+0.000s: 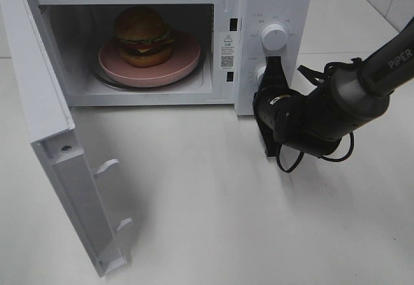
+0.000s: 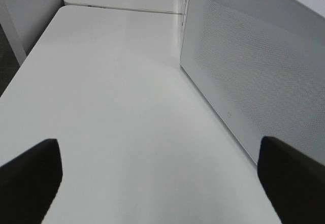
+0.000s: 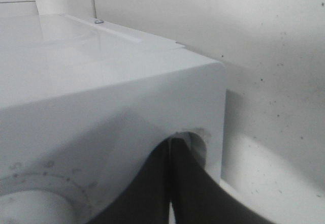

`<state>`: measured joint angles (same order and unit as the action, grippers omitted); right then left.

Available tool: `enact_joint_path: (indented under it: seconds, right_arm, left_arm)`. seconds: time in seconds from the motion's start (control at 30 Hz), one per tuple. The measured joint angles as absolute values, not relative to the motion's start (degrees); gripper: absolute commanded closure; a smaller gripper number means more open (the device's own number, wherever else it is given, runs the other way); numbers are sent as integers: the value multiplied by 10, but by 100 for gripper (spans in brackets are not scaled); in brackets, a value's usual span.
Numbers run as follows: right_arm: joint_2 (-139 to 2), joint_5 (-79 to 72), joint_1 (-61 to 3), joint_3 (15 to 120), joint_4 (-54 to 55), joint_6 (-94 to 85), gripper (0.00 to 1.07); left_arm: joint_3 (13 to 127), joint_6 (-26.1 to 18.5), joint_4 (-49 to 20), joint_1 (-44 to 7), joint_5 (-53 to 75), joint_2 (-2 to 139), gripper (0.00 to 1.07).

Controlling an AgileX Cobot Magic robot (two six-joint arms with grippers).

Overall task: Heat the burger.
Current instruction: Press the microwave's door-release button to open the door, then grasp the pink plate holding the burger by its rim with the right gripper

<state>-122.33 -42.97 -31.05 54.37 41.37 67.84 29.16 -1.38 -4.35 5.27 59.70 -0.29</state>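
The burger [image 1: 142, 36] sits on a round pink plate [image 1: 184, 59] inside the white microwave [image 1: 272, 0], whose door [image 1: 58, 143] stands wide open at the left. My right gripper [image 1: 270, 66] is shut, its tips pressed against the round button on the control panel, below both knobs. In the right wrist view the closed fingers [image 3: 175, 183] meet that button. My left gripper [image 2: 160, 155] is open over bare table, holding nothing, with the door's outer face [image 2: 254, 66] beside it. The left arm is out of the exterior view.
The open door juts out over the white table [image 1: 213, 201] toward the front left. The right arm's dark wrist and cables [image 1: 310, 117] hang just in front of the control panel. A tiled wall lies behind the microwave.
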Motion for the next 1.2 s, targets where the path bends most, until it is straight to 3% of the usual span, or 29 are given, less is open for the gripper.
enact_joint_path:
  seconds: [0.8, 1.2]
  right_arm:
    - [-1112, -398, -304, 435, 252, 694, 107]
    - [-1047, -275, -304, 422, 155, 628, 107]
  left_arm:
    - [292, -14, -44, 53, 597, -3, 6]
    - [292, -14, -44, 53, 597, -3, 6]
